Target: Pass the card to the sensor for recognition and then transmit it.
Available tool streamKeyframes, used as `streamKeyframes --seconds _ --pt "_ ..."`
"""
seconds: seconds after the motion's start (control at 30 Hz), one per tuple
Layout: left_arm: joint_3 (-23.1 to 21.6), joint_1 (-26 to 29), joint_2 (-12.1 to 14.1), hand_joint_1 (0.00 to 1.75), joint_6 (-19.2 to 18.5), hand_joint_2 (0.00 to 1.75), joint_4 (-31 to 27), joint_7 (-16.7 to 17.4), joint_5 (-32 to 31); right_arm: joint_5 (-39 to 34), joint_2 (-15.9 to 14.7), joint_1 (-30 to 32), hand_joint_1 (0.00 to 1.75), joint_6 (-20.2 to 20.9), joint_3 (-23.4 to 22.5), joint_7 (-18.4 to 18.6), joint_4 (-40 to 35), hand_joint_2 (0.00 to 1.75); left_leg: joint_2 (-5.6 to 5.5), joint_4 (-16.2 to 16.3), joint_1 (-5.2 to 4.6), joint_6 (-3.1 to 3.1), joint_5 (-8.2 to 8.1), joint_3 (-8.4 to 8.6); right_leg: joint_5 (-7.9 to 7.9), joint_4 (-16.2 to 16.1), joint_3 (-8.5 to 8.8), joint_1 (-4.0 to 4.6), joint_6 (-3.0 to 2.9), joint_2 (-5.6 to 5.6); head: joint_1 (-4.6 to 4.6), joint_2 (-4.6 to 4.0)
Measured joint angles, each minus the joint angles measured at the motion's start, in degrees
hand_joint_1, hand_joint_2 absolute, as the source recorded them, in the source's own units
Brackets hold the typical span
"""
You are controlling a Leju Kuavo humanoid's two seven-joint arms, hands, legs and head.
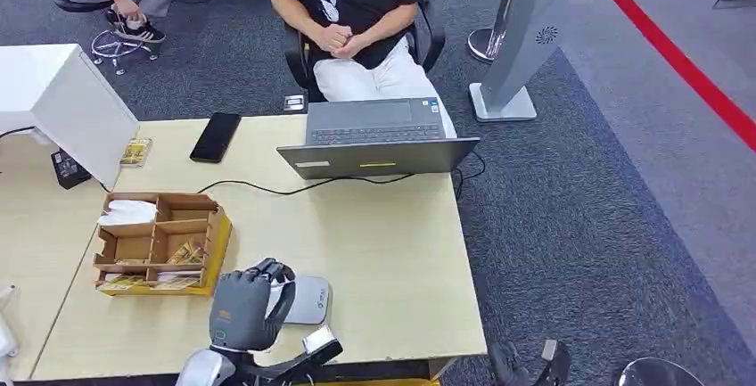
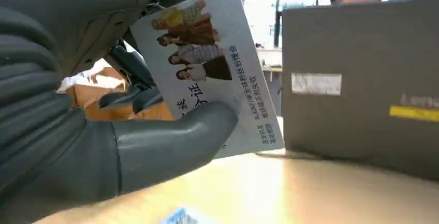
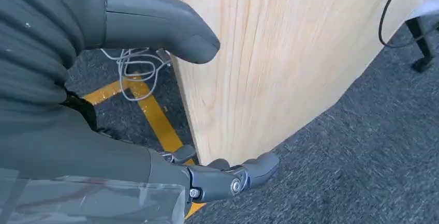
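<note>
Fingers [image 2: 171, 141] of the left hand [image 1: 242, 307] pinch the card [image 2: 207, 63] over the sensor [image 1: 309, 299] near the table's front edge [image 1: 374, 350].

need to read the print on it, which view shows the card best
The left wrist view: the card faces the camera, printed side out, pinched by the left hand. In the head view that hand covers it above the sensor. The right wrist view looks at the table edge.
</note>
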Motion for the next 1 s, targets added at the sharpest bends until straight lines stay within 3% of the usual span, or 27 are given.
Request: streamKeyframes --seconds 0.2,0.43,0.8,0.87,1.0 --pt "-1.88 -0.29 0.02 1.75 1.75 1.75 8.6 2.28 2.58 0.24 0.0 0.12 0.0 0.44 -0.48 0.09 0.0 1.75 -0.01 0.0 0.0 0.0 0.0 -0.01 0.0 0.0 0.0 0.0 0.0 0.01 0.0 0.0" --pt "-2.47 -1.53 0.02 1.75 3.41 1.75 16.4 2.47 4.48 0.46 0.0 0.43 0.0 0.85 -0.98 0.09 -0.04 1.75 -0.07 0.0 0.0 0.0 0.0 0.01 -0.01 0.0 0.05 0.0 0.01 -0.07 0.0 0.0" --pt "-3.63 -3.7 -0.33 1.75 5.25 1.75 20.14 2.82 3.8 1.29 0.0 0.57 0.0 0.81 -1.14 0.18 -0.09 1.75 -0.23 -0.01 0.0 0.03 0.02 0.23 -0.02 0.0 0.35 0.0 0.02 -0.23 0.02 0.0" --pt "-3.65 -3.79 -0.33 1.75 7.02 1.75 20.11 3.46 1.66 1.42 0.0 0.57 0.0 0.61 -1.14 0.28 -0.09 1.75 -0.22 -0.01 0.0 0.02 0.03 0.23 -0.02 0.0 0.35 0.0 0.02 -0.22 0.0 0.0" --pt "-3.61 -3.79 -0.31 1.75 5.73 1.75 17.1 4.13 -1.07 2.38 0.0 0.5 0.0 -0.15 -1.14 0.42 -0.09 1.75 -0.24 0.0 0.0 0.02 0.04 0.22 -0.01 0.0 0.35 0.0 0.02 -0.23 0.0 0.0"
